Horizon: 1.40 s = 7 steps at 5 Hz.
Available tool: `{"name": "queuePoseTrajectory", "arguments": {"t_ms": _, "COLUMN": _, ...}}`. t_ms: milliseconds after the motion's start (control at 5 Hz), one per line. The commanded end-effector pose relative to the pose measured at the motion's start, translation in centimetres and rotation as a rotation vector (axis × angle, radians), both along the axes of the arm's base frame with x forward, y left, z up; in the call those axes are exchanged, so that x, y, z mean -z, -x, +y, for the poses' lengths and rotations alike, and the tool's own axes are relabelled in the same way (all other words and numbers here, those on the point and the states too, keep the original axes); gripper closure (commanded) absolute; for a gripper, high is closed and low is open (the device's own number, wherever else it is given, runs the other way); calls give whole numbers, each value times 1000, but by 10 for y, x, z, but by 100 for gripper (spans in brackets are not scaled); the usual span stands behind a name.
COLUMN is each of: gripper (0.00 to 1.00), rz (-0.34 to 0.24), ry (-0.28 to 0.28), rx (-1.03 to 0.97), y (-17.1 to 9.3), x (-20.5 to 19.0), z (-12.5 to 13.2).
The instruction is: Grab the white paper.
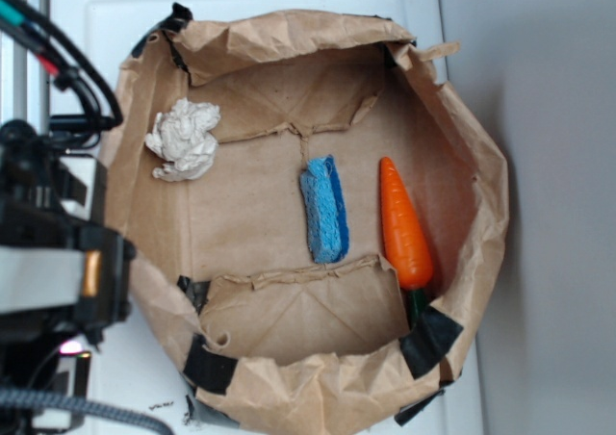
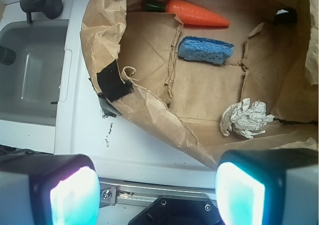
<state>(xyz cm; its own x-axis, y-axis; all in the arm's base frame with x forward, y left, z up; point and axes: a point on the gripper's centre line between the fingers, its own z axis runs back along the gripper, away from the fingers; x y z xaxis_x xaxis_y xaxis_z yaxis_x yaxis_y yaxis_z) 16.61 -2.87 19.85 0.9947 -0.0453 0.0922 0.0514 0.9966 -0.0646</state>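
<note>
The white paper (image 1: 183, 140) is a crumpled off-white wad lying inside the open brown paper bag (image 1: 250, 214), near its left wall. In the wrist view the white paper (image 2: 246, 117) lies at the right, just beyond the bag's near wall. My gripper (image 2: 157, 195) is open, its two glowing pads wide apart with nothing between them. It hangs over the white counter outside the bag, short of the wad. In the exterior view only the black arm body (image 1: 48, 252) shows at the left edge; the fingers are out of view there.
A blue sponge (image 1: 324, 209) and an orange toy carrot (image 1: 404, 225) lie in the bag, to the right of the wad. Black tape patches (image 1: 209, 366) hold the bag's raised walls. A sink basin (image 2: 30, 80) sits at the wrist view's left.
</note>
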Motion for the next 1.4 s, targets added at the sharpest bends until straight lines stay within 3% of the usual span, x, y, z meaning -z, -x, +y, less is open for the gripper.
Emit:
{"name": "queuePoseTrajectory", "arguments": {"t_ms": 0, "gripper": 0, "rz": 0, "ry": 0, "rx": 0, "y": 0, "x": 0, "z": 0}}
{"name": "queuePoseTrajectory", "arguments": {"t_ms": 200, "gripper": 0, "rz": -37, "ry": 14, "rx": -11, "y": -31, "x": 12, "z": 6}}
{"name": "queuePoseTrajectory", "arguments": {"t_ms": 400, "gripper": 0, "rz": -35, "ry": 10, "rx": -18, "y": -44, "x": 21, "z": 15}}
{"name": "queuePoseTrajectory", "arguments": {"t_ms": 800, "gripper": 0, "rz": -20, "ry": 10, "rx": 152, "y": -63, "x": 33, "z": 55}}
{"name": "queuePoseTrajectory", "arguments": {"t_ms": 1000, "gripper": 0, "rz": -17, "ry": -19, "rx": 123, "y": -75, "x": 24, "z": 82}}
{"name": "queuePoseTrajectory", "arguments": {"t_ms": 1200, "gripper": 0, "rz": -17, "ry": -19, "rx": 123, "y": -75, "x": 24, "z": 82}}
